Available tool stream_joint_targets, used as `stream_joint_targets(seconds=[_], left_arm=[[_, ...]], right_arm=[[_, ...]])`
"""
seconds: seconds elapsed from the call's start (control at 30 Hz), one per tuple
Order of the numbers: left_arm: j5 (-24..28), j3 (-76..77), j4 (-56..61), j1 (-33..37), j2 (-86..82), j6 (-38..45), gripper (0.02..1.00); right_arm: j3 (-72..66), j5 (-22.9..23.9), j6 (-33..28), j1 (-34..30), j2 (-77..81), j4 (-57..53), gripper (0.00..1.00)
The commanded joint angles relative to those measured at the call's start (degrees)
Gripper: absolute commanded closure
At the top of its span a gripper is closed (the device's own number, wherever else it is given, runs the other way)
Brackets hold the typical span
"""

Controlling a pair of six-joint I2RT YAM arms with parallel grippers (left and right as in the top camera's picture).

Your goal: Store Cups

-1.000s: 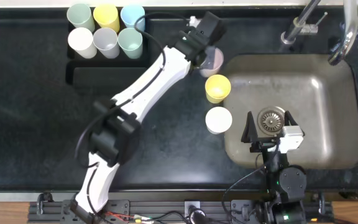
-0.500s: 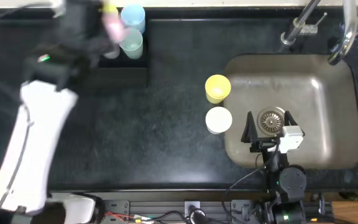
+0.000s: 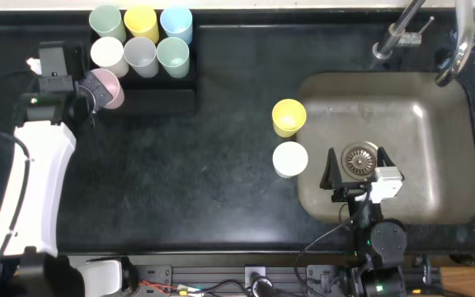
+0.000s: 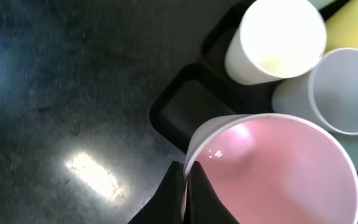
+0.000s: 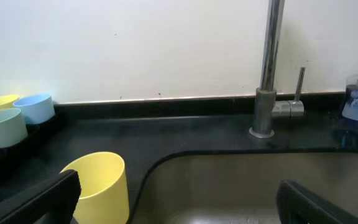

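The left gripper [image 3: 94,92] pinches the rim of the pale pink plastic cup [image 3: 107,87], mouth up, at the left end of the black plastic tray [image 3: 159,102], whose empty front row seems just beneath it; the right gripper [image 3: 355,167] sits spread over the steel sink [image 3: 435,124], well apart

Dark counter [image 3: 221,190], steel sink [image 3: 435,124], white wall [image 5: 166,43].

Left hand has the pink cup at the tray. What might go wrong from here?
The left hand pinches the pink cup by its rim alone, so it may tilt or slip. The cup hangs close beside the white cup and over the tray corner; lowering it might bump that cup or catch the tray wall.
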Motion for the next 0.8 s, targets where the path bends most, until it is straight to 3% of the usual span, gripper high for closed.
stream_joint_targets(seconds=[0.03,0.23,0.8], left_arm=[[-0.7,-0.3,1.9,0.8,2.4,-2.6,0.985],[-4.0,-0.3,3.1,0.8,6.0,-8.3,0.982],[-4.1,-0.3,7.7,2.8,12.8,-10.0,0.982]], right_arm=[[-0.8,0.2,0.0,-0.1,-0.6,0.3,0.003],[-0.8,0.2,0.0,-0.1,-0.6,0.3,0.003],[-0.8,0.2,0.0,-0.1,-0.6,0.3,0.005]])
